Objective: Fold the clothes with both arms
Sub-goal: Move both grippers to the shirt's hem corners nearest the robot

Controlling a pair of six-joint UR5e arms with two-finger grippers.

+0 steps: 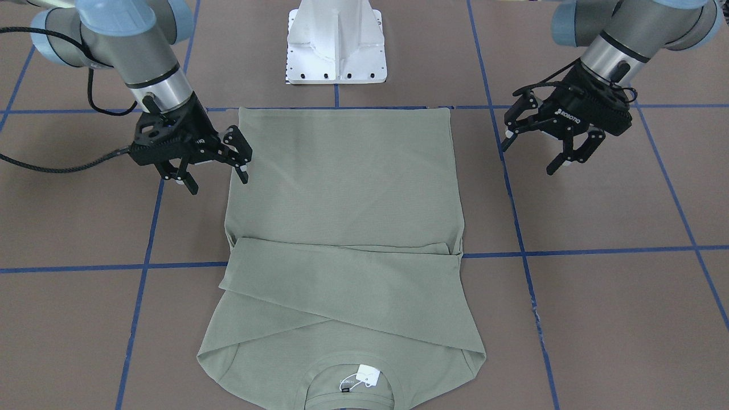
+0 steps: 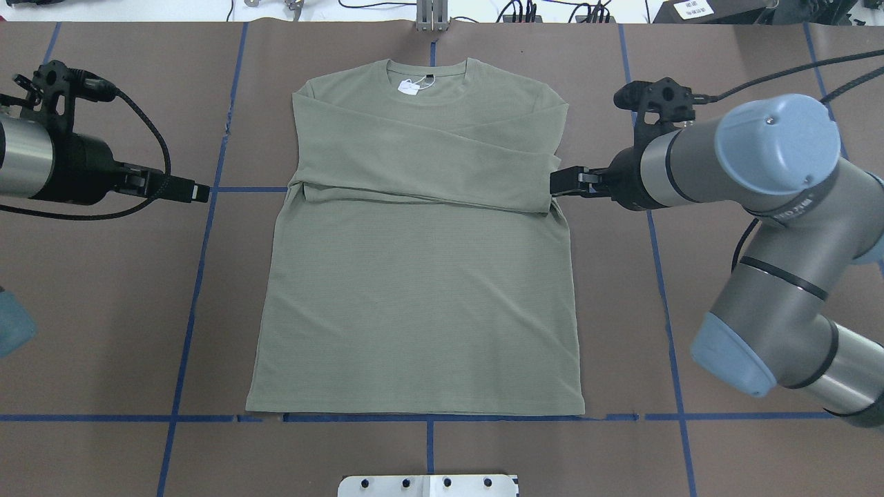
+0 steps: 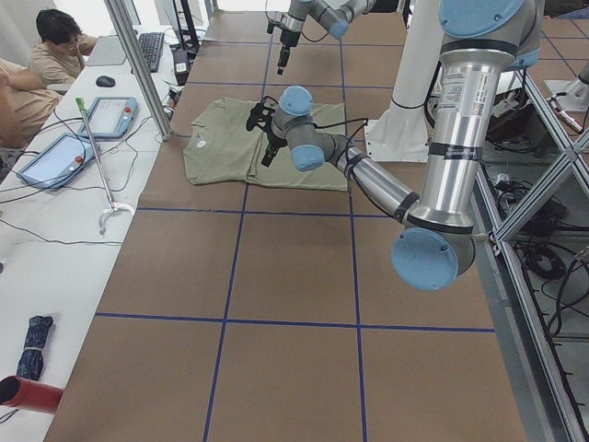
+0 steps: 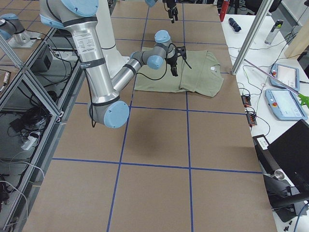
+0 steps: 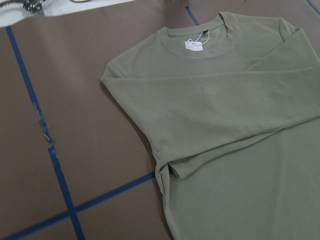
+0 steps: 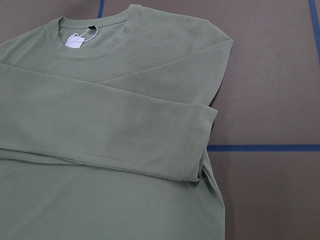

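Observation:
The sage-green long-sleeved shirt (image 1: 342,228) lies flat on the brown table, hem toward the robot's base. Both sleeves are folded across the chest (image 2: 428,159), and a white tag (image 2: 409,85) shows inside the collar. My right gripper (image 1: 219,177) hovers open at the shirt's side edge beside the folded cuff (image 6: 197,145), with nothing between its fingers. My left gripper (image 1: 532,152) is also open and empty, and it stands well off the opposite side edge. From overhead, the left gripper (image 2: 202,192) and right gripper (image 2: 556,183) flank the shirt at sleeve height. Neither wrist view shows fingers.
The white pedestal base (image 1: 336,45) stands just behind the hem. Blue tape lines (image 1: 598,250) grid the table. A side bench (image 3: 55,157) holds tablets and cables, and a person (image 3: 51,46) sits there. An aluminium post (image 3: 138,64) rises near the collar end.

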